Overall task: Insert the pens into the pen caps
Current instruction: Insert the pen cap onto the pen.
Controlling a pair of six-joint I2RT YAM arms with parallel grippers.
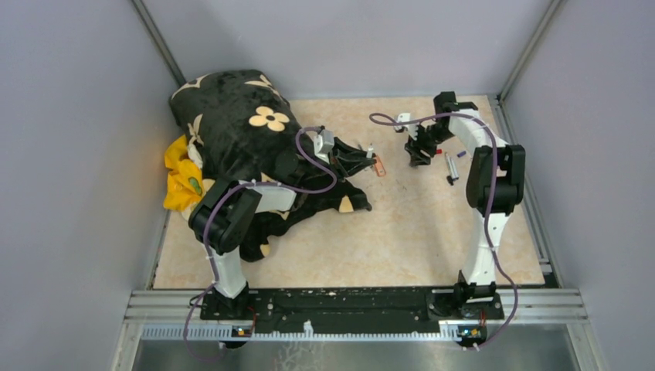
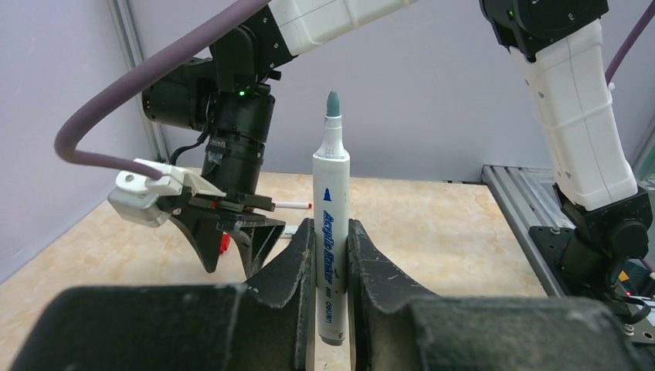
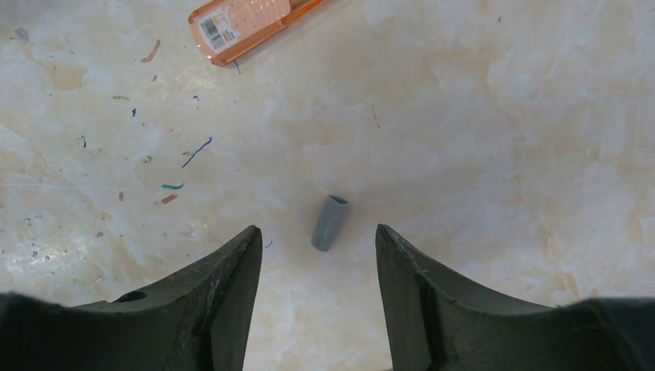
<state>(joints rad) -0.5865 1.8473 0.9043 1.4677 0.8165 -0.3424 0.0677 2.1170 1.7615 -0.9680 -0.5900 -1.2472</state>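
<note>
Right end effector [image 3: 317, 230], orange marker [image 3: 247, 23] (cropped)

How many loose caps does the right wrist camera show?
1: a grey cap lying on the table, between the open fingers of the right pincer. Others may lie outside that view.

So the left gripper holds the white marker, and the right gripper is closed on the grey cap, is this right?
Not quite. The right wrist view shows the grey cap lying free on the table below the open right gripper. The left gripper does hold the white marker.
</note>
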